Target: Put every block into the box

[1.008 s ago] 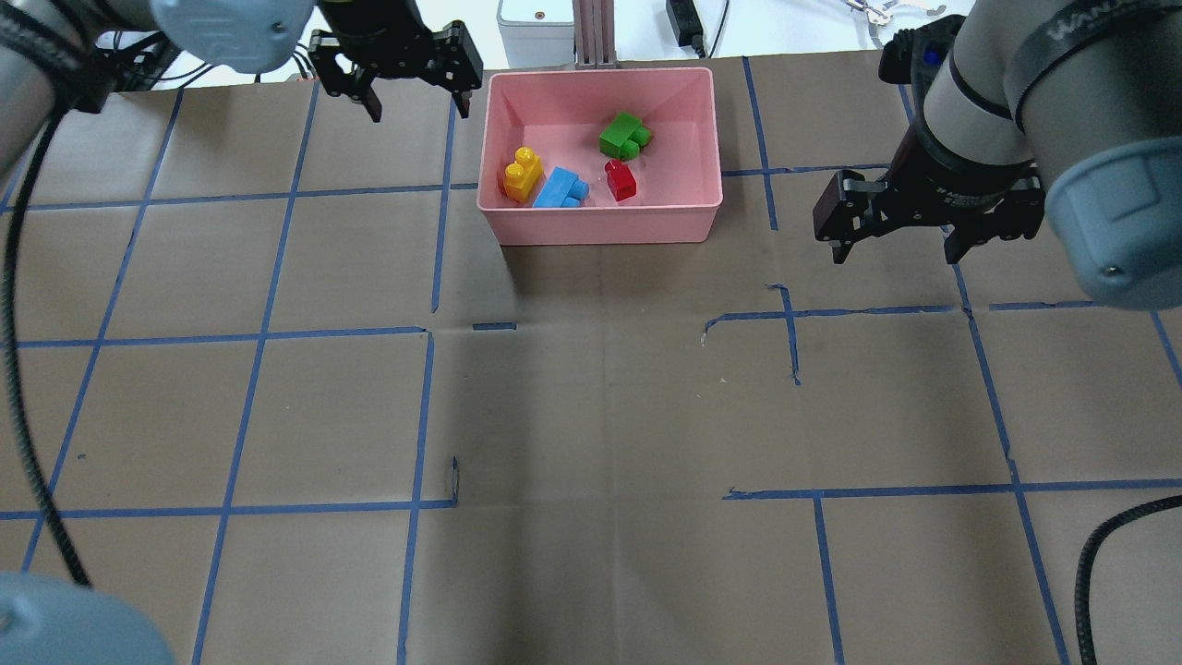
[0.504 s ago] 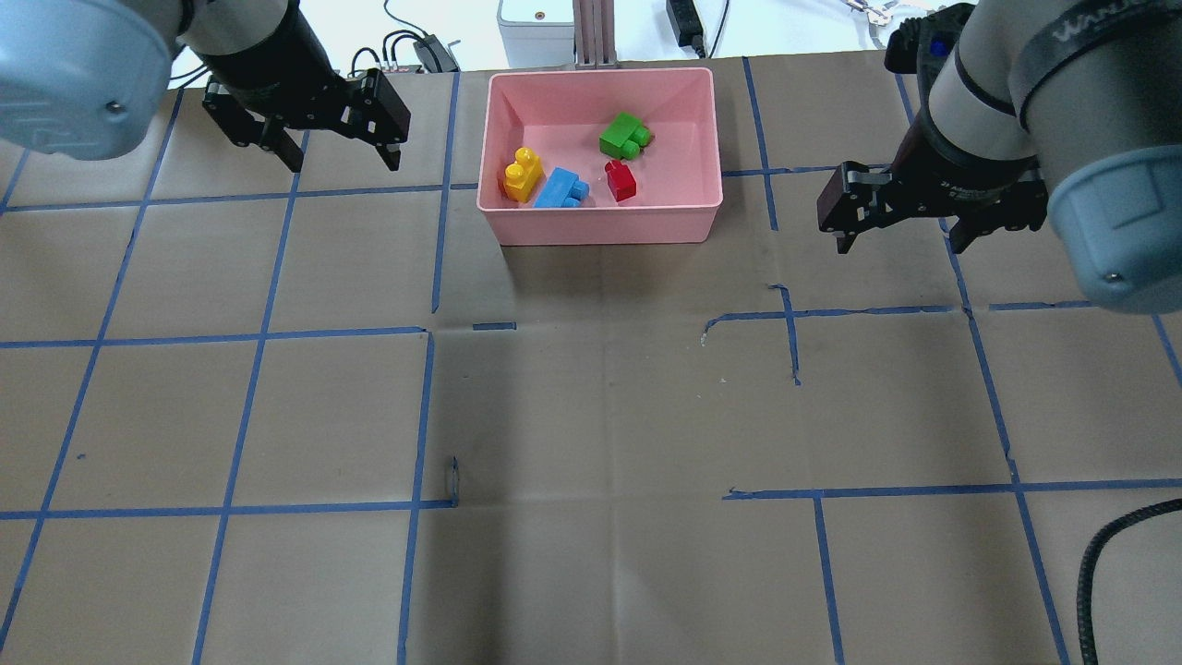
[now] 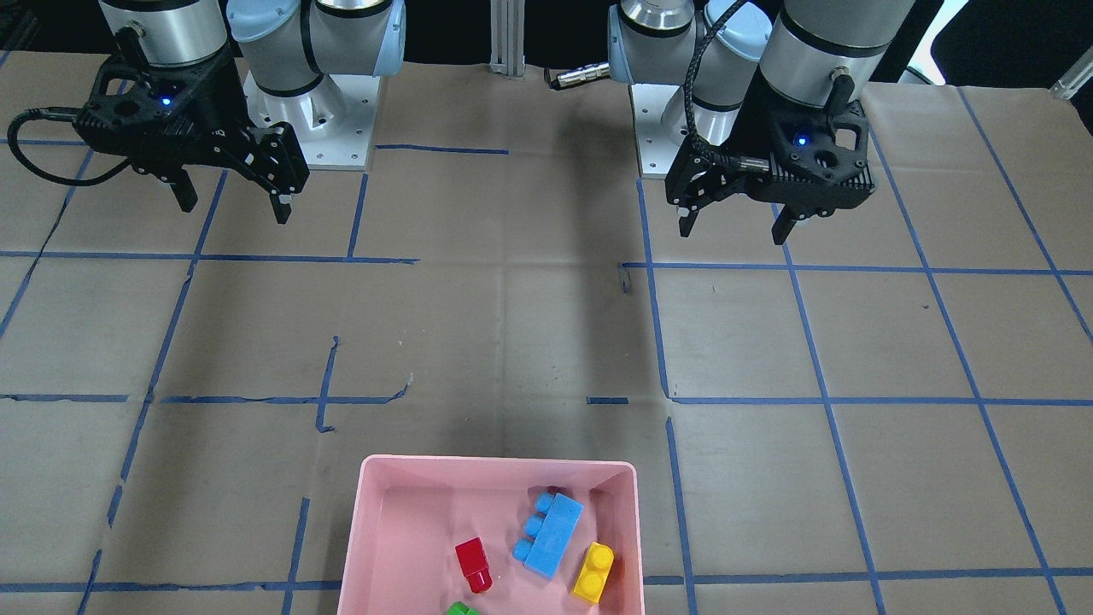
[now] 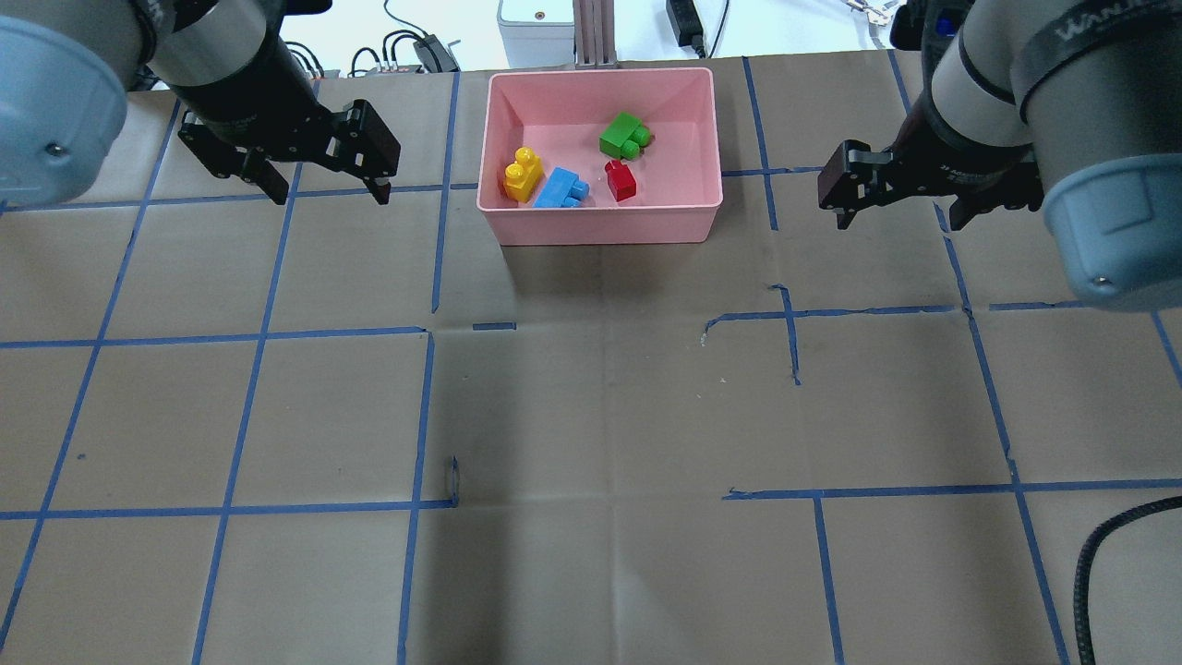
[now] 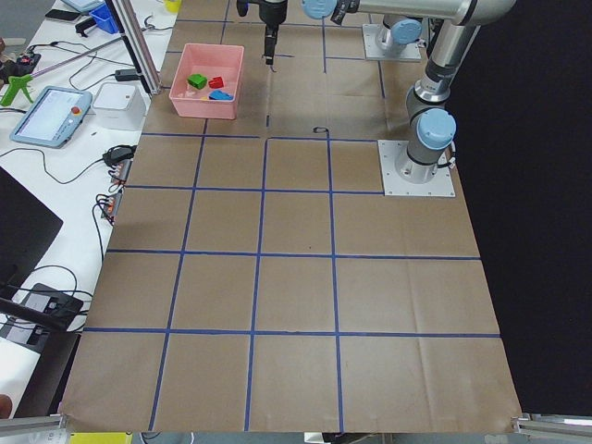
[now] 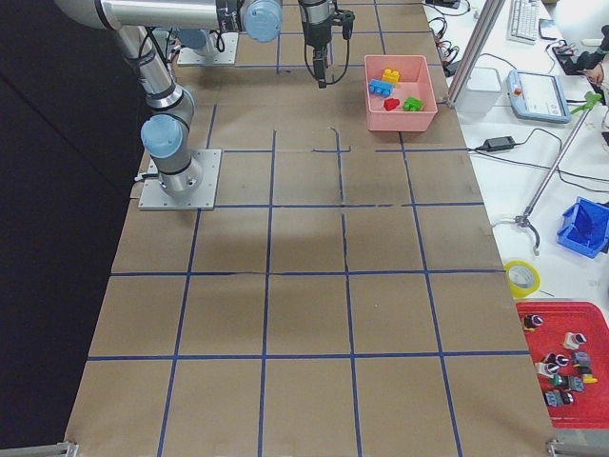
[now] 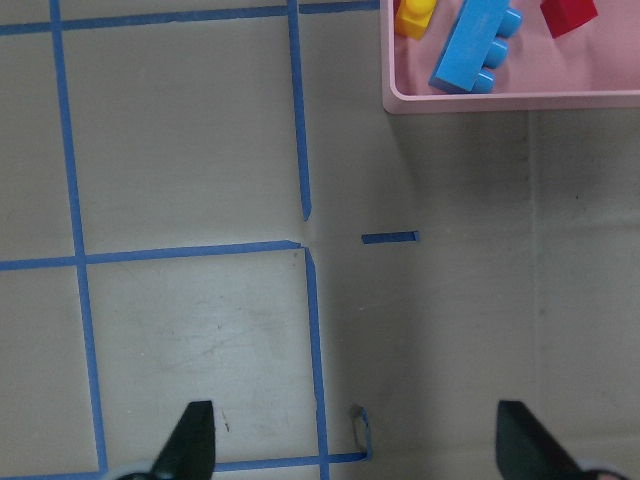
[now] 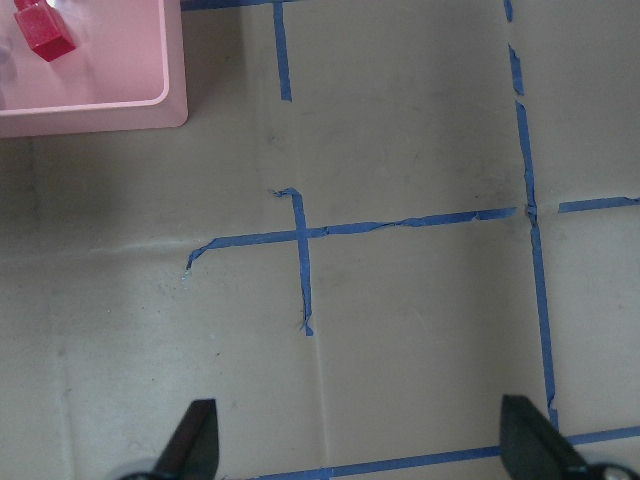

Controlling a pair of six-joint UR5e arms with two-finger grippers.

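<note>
The pink box (image 4: pixel 600 227) stands at the table's far middle. Inside lie the yellow brick (image 4: pixel 522 174), the light-blue brick (image 4: pixel 560 188), the red brick (image 4: pixel 621 180) and the green brick (image 4: pixel 623 137). My left gripper (image 4: pixel 329 194) hangs open and empty left of the box, above the table. My right gripper (image 4: pixel 900 220) hangs open and empty right of the box. The left wrist view shows the box's corner (image 7: pixel 520 100) with the blue brick (image 7: pixel 475 45), yellow brick (image 7: pixel 412 15) and red brick (image 7: pixel 568 14). The right wrist view shows the red brick (image 8: pixel 45 35).
Brown paper with a blue tape grid (image 4: pixel 425 332) covers the table. An aluminium post (image 4: pixel 591 32) and a white device (image 4: pixel 534 23) stand just behind the box. Cables lie past the far edge.
My left gripper has moved away from the box's far left corner, leftward and back toward me. My right gripper has shifted slightly away from me. The bricks have not moved.
</note>
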